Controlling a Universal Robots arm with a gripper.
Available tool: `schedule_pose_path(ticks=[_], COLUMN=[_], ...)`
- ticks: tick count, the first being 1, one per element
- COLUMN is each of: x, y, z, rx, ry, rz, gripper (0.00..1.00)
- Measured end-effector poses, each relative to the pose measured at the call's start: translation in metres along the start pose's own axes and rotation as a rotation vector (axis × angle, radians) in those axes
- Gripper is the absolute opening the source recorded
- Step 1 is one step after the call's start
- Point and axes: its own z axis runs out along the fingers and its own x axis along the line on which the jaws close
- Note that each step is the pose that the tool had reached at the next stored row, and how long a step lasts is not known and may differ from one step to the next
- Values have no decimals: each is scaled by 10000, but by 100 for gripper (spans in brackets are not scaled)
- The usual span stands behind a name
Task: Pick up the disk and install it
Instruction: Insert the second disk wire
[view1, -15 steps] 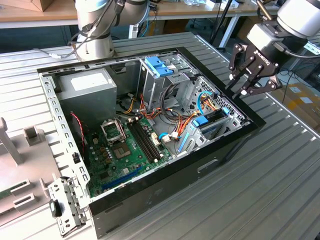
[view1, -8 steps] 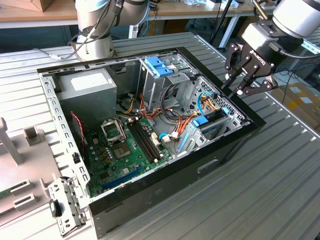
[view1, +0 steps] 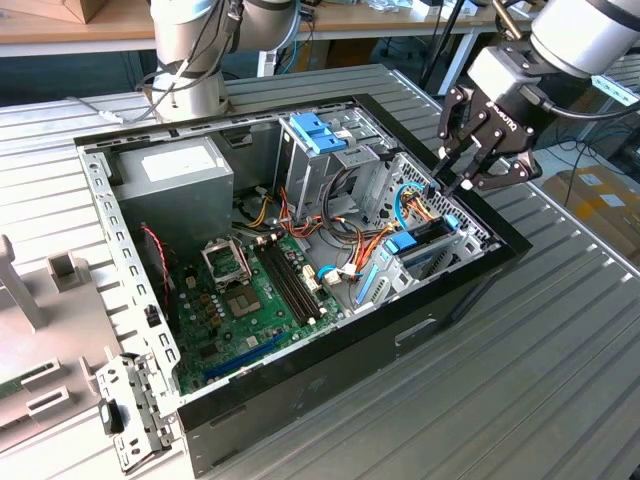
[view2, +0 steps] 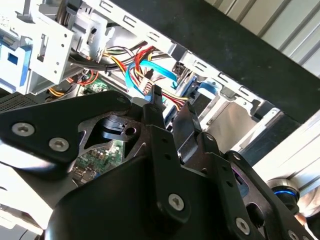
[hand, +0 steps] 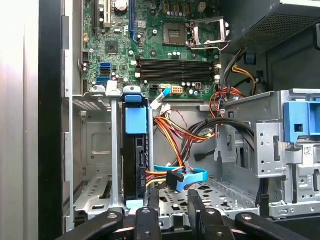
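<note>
Gripper (view1: 462, 178) hanging over front corner of open PC case (view1: 440, 300), on exterior view's right. Fingers (hand: 153, 200) nearly together, small gap, gripping nothing as far as I can see. Tips just above bundle of coloured cables (hand: 175, 132) and blue data cable (hand: 192, 176); contact hard to call.

Disk (hand: 135, 167) already sitting on edge in drive bay (hand: 95, 150), blue tab (hand: 136, 120) on top, wires plugged in at one end. Disk mostly hidden by bay walls, label not readable. Second wrist view mostly blocked by gripper body (view2: 150, 175).
</note>
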Motion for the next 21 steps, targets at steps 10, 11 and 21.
schedule_pose_path(ticks=[10,11,21], x=[1,3,4], y=[93,112,126], z=[133,140,148], rx=[-1,0,-1], ry=[-21,-21,-28], rz=[-1,0,-2], gripper=[36,36,17])
